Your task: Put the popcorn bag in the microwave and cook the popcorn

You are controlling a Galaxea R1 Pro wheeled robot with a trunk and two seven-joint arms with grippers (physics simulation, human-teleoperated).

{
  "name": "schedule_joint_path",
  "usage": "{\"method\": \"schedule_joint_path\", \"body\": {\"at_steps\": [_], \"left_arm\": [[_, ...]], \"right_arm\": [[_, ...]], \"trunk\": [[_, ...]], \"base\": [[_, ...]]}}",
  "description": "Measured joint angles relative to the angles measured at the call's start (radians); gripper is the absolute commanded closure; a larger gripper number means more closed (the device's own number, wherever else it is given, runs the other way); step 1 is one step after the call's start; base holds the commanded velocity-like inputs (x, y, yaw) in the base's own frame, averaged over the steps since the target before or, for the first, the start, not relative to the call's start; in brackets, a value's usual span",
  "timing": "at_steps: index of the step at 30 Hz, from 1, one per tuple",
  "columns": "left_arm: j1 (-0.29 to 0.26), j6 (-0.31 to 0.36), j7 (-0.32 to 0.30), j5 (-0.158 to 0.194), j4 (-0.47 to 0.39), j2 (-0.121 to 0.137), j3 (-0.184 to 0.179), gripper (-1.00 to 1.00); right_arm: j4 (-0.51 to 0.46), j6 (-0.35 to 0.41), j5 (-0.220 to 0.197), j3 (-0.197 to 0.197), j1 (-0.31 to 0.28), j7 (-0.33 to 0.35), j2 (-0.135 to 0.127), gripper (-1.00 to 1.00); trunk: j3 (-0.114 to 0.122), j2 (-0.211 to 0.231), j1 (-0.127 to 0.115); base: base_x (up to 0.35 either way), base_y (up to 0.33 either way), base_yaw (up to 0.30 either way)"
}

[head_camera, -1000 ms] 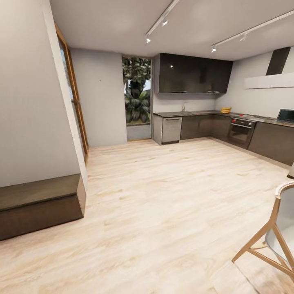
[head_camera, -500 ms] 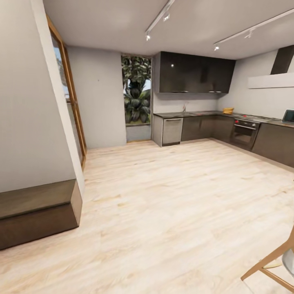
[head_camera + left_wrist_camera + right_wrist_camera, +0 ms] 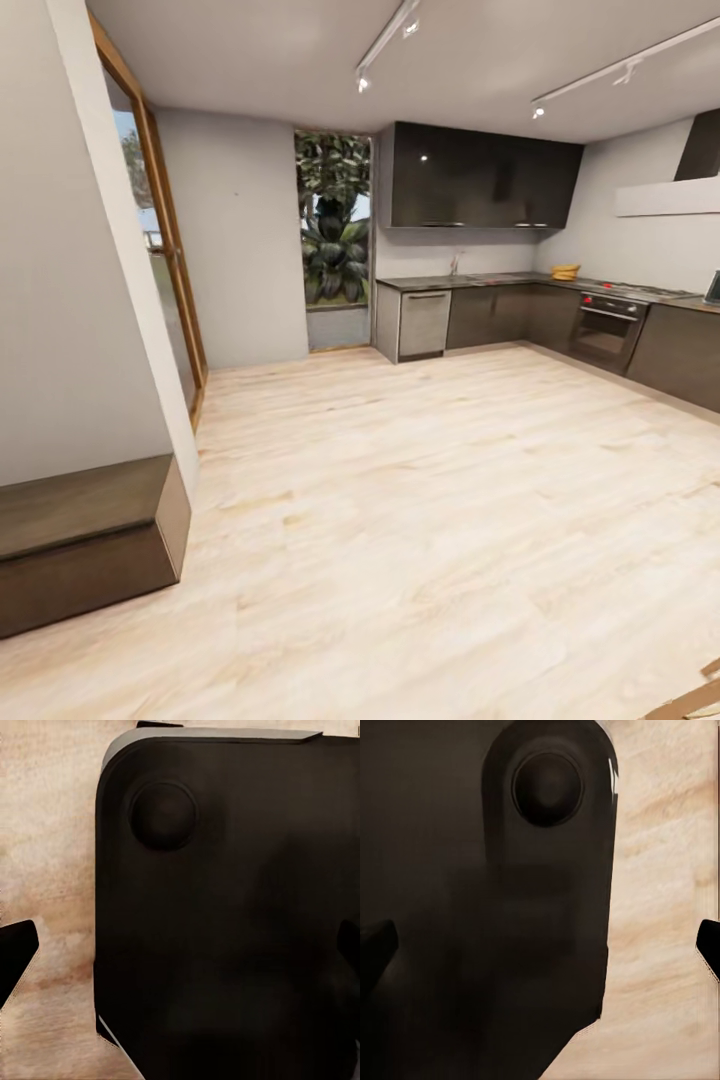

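Pale wood floor (image 3: 430, 520) ahead, dark kitchen desk (image 3: 500, 279) far across. Both claws' fingertips (image 3: 15, 949) (image 3: 709, 945) wide apart, holding nothing.

Daylight is coming in through the window (image 3: 335, 235) and the glazed door (image 3: 150, 230), while ceiling spotlights (image 3: 362, 85) are glinting off the glossy upper cabinets (image 3: 480, 175). The pale floor (image 3: 430, 500) is looking evenly bright, with soft shadows and wide-angle stretching toward the edges. Both wrist views are showing dark, blurry close shapes.
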Motion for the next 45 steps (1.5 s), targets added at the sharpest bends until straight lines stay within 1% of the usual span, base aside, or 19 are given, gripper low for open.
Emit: {"method": "schedule_joint_path", "body": {"at_steps": [9,45], "left_arm": [[0.0,-0.001,0.0,0.0,0.0,0.0,0.0,-1.0],[0.0,-0.001,0.0,-0.001,0.0,0.0,0.0,-1.0]], "right_arm": [[0.0,-0.001,0.008,0.004,0.0,0.001,0.0,-1.0],[0.0,-0.014,0.008,0.006,0.0,0.001,-0.001,-1.0]], "trunk": [[0.0,0.0,0.0],[0.0,0.0,0.0]], "base": [[0.325,0.0,0.0],[0.326,0.0,0.0]]}}
